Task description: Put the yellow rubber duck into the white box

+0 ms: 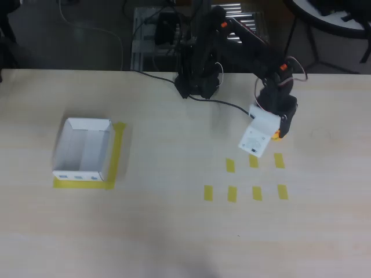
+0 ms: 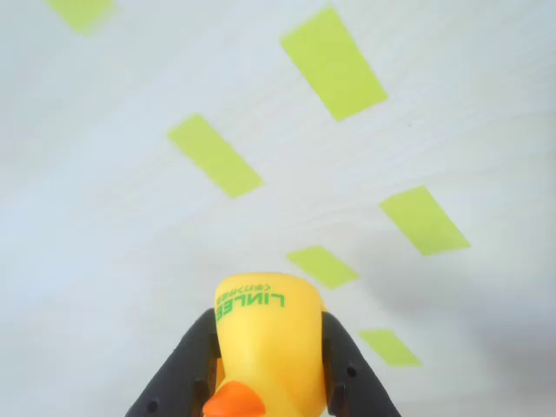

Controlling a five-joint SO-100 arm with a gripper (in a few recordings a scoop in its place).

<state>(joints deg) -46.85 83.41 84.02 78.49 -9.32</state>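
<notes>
In the wrist view the yellow rubber duck (image 2: 265,347) sits at the bottom centre, its orange beak toward the camera and green lettering on its underside. Both black fingers (image 2: 187,365) press against its sides, so my gripper (image 2: 265,369) is shut on it, held above the table. In the overhead view my gripper (image 1: 277,134) is at the right of the table beneath the white camera block, with a sliver of the duck (image 1: 277,136) showing orange-yellow beside it. The white box (image 1: 83,149) stands far to the left on a yellow tape outline, bluish marks on its near wall.
Several yellow tape rectangles (image 1: 254,193) mark the table below the gripper, in two rows. The black arm's base (image 1: 196,81) is clamped at the table's far edge with cables around it. Bare light wood lies between the gripper and the box.
</notes>
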